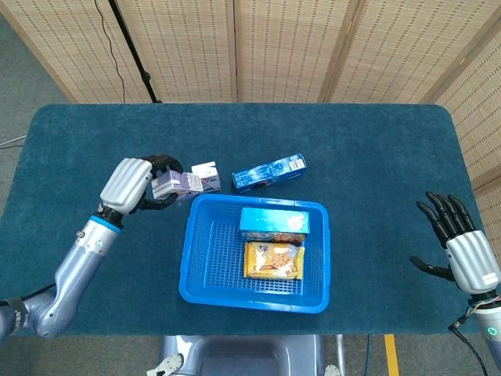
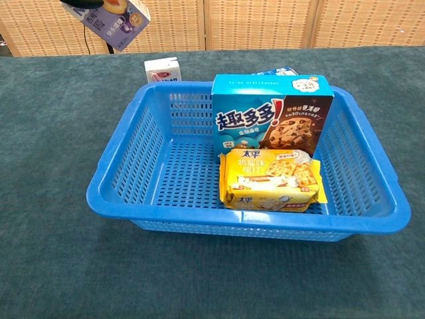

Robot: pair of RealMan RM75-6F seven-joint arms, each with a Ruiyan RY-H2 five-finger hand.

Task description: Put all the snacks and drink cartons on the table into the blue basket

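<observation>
Over napped teal cloth, left hand [image 1: 129, 185] grips a boxy purple carton [image 1: 176, 183].

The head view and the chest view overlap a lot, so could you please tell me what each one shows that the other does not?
Only the head view shows the left hand whole, gripping the purple carton, the open right hand at the table's far right edge, and the long blue box in full behind the basket.

Only the chest view shows the printed front of the cookie box.

Both show the blue basket, the cookie box and the yellow cracker pack inside it, the purple carton lifted, and the small white carton on the table.
</observation>
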